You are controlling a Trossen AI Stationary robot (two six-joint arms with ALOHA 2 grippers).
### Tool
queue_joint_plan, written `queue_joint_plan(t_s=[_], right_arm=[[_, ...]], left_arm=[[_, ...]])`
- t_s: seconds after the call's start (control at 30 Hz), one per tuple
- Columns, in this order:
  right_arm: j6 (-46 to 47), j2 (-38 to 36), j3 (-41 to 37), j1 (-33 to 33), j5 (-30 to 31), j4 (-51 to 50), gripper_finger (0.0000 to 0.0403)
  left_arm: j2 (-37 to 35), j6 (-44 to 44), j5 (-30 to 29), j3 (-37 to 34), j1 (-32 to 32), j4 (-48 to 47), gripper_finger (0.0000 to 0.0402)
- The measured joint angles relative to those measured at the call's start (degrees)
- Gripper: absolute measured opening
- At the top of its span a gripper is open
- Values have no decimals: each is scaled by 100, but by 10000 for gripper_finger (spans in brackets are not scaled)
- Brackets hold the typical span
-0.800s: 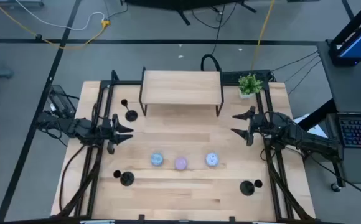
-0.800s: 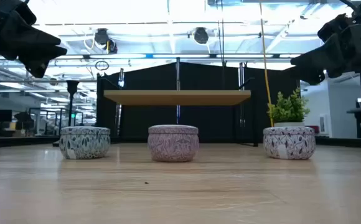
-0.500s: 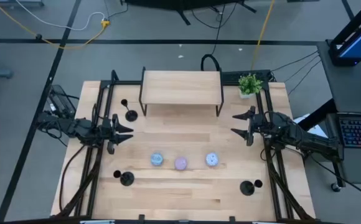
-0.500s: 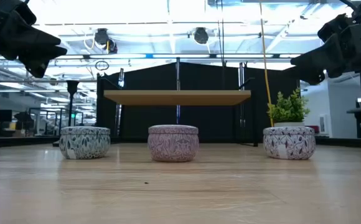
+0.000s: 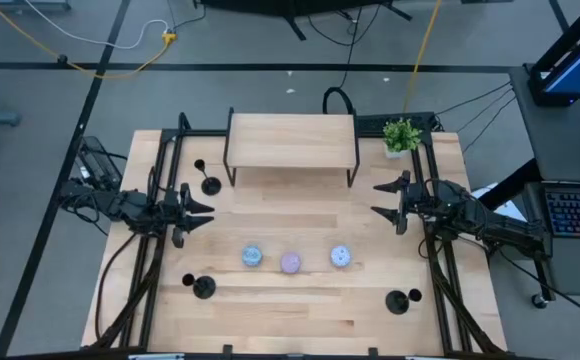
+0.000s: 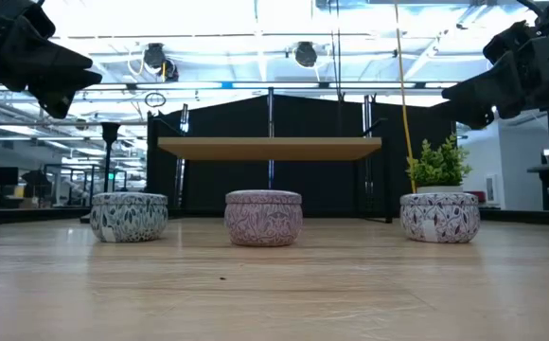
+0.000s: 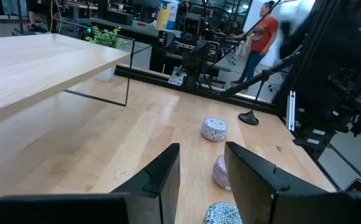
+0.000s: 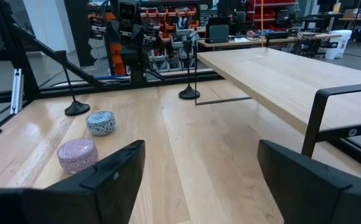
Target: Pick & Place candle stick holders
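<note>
Left gripper (image 5: 202,212): I see it hovering over the counter's (image 5: 300,300) left edge, jaws parted by a narrow gap with nothing between them.
Right gripper (image 5: 382,198): it hangs over the right edge, level with the left one, jaws spread wide and empty.
Candle stick holders: three, all upright on the counter. The back-left holder (image 5: 210,185) stands just beside the shelf's left leg; the front-left holder (image 5: 203,288) is near the front left corner; the front-right holder (image 5: 397,301) is near the front right corner. None touches a gripper.
Tins: a row across the middle, the left tin (image 5: 252,257) bluish, the middle tin (image 5: 290,263) purple, the right tin (image 5: 341,257) bluish. All three have lids on, so I cannot tell what is inside.
Shelf (image 5: 292,140): a wooden riser on black legs at the back, its top bare.
Plant (image 5: 402,135): a small potted green at the back right corner.
Background: a person (image 7: 259,38) in an orange top stands beyond the counter.
</note>
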Motion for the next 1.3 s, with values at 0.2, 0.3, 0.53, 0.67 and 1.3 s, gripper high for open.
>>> queue_joint_plan(t_s=[0.2, 0.3, 0.53, 0.67, 1.3], right_arm=[[0, 0, 1, 0, 0, 0, 304], [0, 0, 0, 2, 0, -1, 304], [0, 0, 1, 1, 0, -1, 304], [-1, 0, 0, 0, 0, 0, 304], [0, 0, -18, 0, 140, 228, 304]], left_arm=[[0, 0, 1, 0, 1, -1, 129], [0, 0, 1, 0, 0, -1, 129], [0, 0, 1, 0, 1, -1, 129], [0, 0, -1, 0, -2, -1, 129], [0, 0, 0, 0, 0, -1, 129]])
